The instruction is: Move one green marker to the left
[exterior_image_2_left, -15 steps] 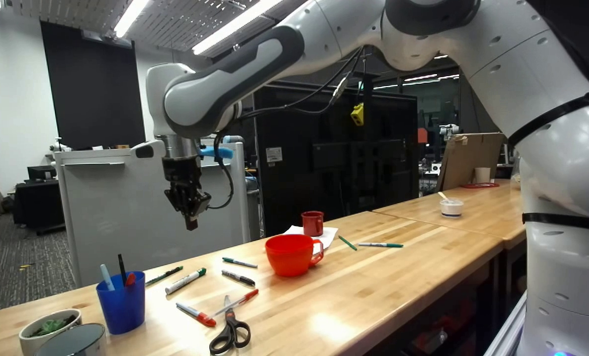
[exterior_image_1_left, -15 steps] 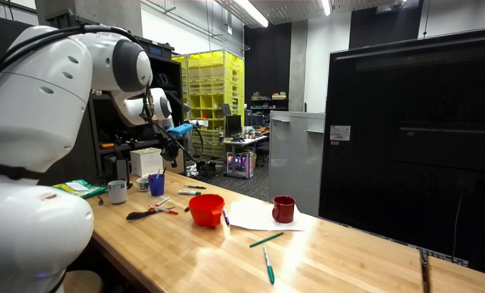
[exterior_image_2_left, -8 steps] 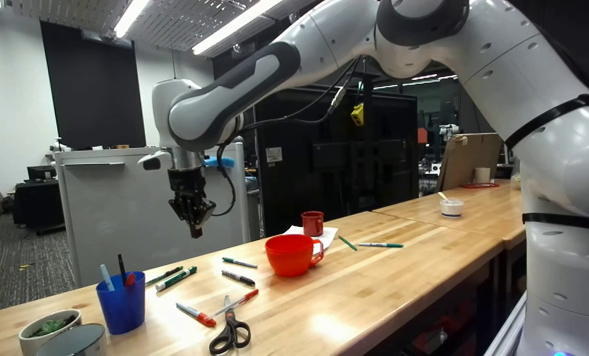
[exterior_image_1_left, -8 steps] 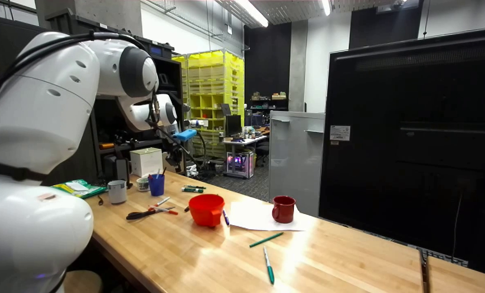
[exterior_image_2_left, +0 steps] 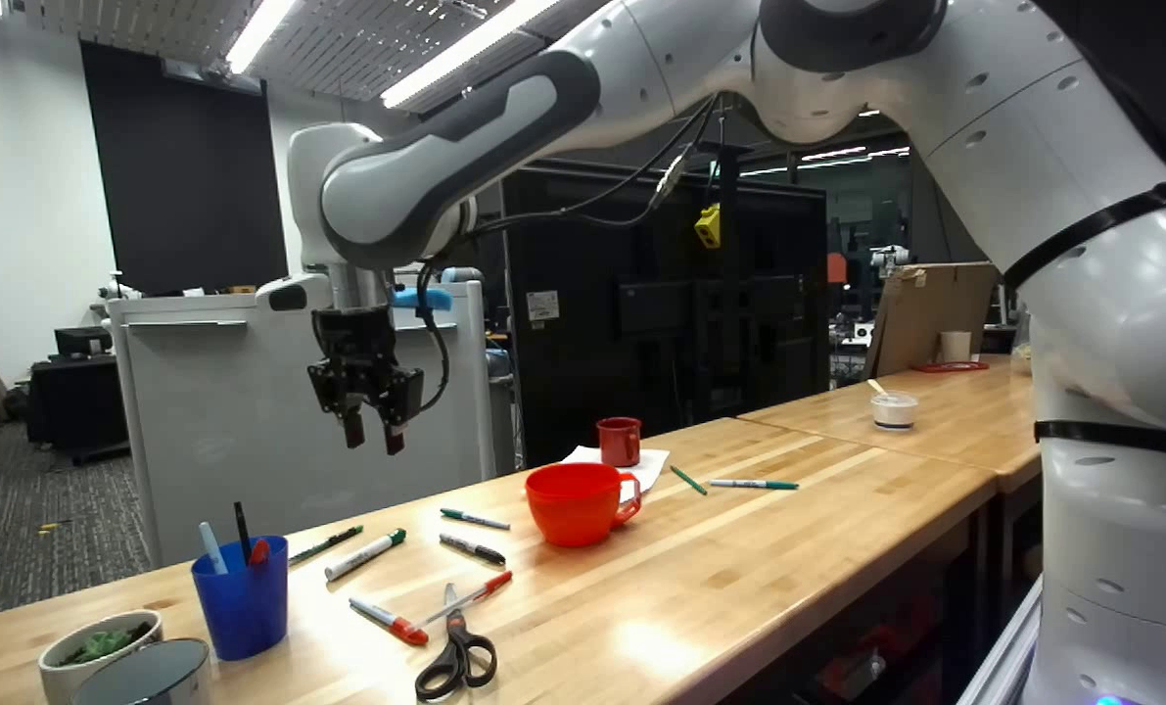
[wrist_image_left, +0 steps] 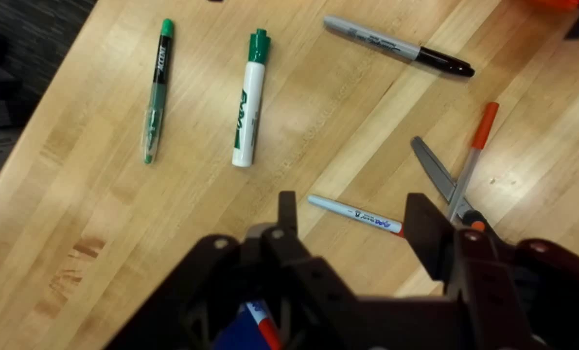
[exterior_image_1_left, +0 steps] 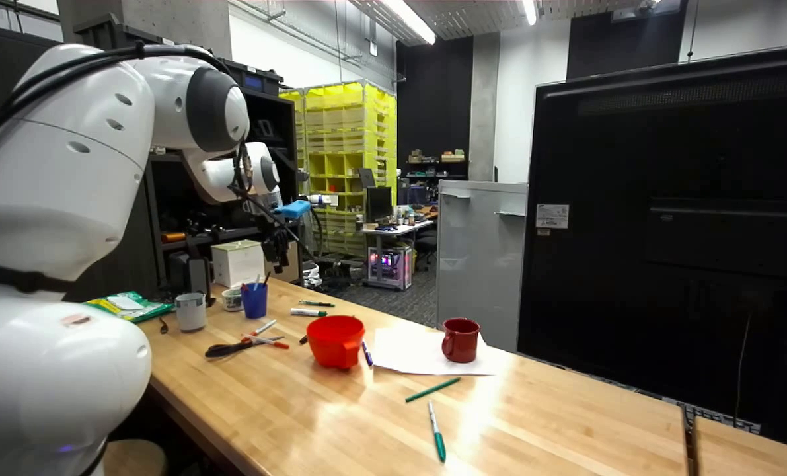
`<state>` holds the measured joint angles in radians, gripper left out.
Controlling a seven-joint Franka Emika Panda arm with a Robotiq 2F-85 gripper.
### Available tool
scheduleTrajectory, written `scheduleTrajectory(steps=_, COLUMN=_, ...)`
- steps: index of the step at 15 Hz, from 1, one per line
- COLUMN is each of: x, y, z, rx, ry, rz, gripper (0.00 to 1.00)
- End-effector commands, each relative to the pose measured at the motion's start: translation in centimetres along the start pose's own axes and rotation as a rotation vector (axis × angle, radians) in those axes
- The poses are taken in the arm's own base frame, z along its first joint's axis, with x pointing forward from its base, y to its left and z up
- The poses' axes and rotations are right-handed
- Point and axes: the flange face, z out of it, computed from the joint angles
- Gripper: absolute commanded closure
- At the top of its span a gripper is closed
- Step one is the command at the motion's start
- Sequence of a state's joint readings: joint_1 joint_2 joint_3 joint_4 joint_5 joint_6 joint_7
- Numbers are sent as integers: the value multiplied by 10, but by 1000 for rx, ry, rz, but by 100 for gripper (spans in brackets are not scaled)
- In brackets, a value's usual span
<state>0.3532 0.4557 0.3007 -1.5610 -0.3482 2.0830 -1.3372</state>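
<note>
Wrist view: our tool point(wrist_image_left: 352, 198) standing apart, no longer together, holding nothing. Green marker point(wrist_image_left: 252, 97) lying loose toward far edge of counter point(wrist_image_left: 124, 214), having rolled slightly inward. Likely we're readying grasp, move pending.

In an exterior view I look along the worktop point(exterior_image_1_left: 287, 410) from just above it, Panda arm point(exterior_image_1_left: 69, 205) close at frame left, yellow shelving point(exterior_image_1_left: 334, 132) far behind. In an exterior view I look in from the end with the blue pen cup point(exterior_image_2_left: 240, 612), near at lower left; arm fills the right, black panel point(exterior_image_2_left: 583, 392) ahead. Both share the red handled cup point(exterior_image_2_left: 571, 509), dark red mug point(exterior_image_1_left: 460, 342), grey cabinet point(exterior_image_1_left: 479, 264). My wrist camera is nearest, facing down, end effector point(wrist_image_left: 352, 200) at the bottom edge. Scissors point(exterior_image_2_left: 458, 634) in all three.
</note>
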Motion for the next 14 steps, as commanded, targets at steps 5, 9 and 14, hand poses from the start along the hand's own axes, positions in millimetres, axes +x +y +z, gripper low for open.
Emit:
scheduleTrajectory(steps=5, x=-89, y=-56, z=-53, rx=71, ry=-55, rz=414, gripper=0)
scheduleTrajectory(steps=9, x=-166, y=-99, z=-63, rx=97, ry=-63, rz=644, gripper=0)
scheduleTrajectory(steps=14, x=-236, y=-134, z=-67, rx=103, ry=-94, rz=931, gripper=0)
